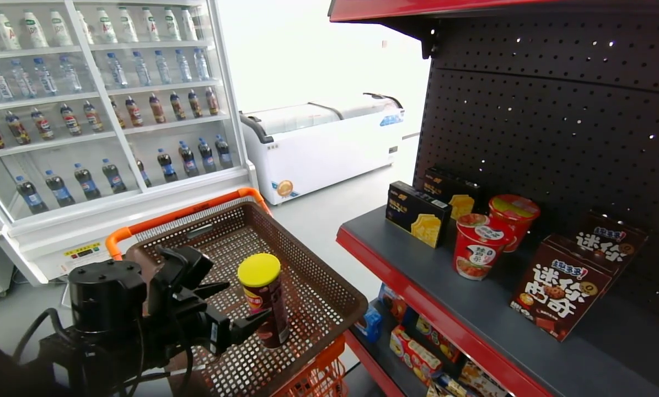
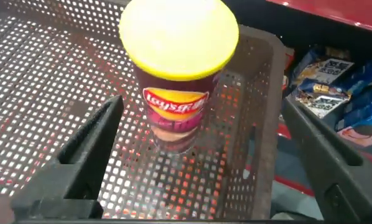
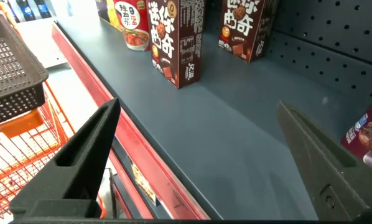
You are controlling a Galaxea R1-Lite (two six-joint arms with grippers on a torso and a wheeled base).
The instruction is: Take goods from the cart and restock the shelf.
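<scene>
The can (image 1: pixel 264 300) stood upright inside the basket (image 1: pixel 314 255), close to the basket wall that faced the shelf (image 1: pixel 472 314). The left gripper (image 1: pixel 248 300) sat low inside the basket with its jaws spread wide, one finger on each side of the can and neither touching it. The right gripper (image 3: pixel 198 109) was out past the basket, over the bare shelf board, and it was also wide open and held nothing.

The main risk looked like a tip-over. The can was tall and narrow (and stood on a perforated floor). If one finger met it before the other as the jaws closed, it would probably be shoved sideways and fall. A fallen can could roll against the basket wall, where it would be awkward to pick up.

A grip taken too near the yellow lid (image 2: pixel 178 34) might slip, or might let the can swing on the lift. The near basket wall was a second hazard, since a lift kept too low could catch the can's base on the rim. On the way out of the basket, the red shelf edge (image 1: pixel 417 295) and the noodle cups (image 1: pixel 478 245) were things the can might knock.
</scene>
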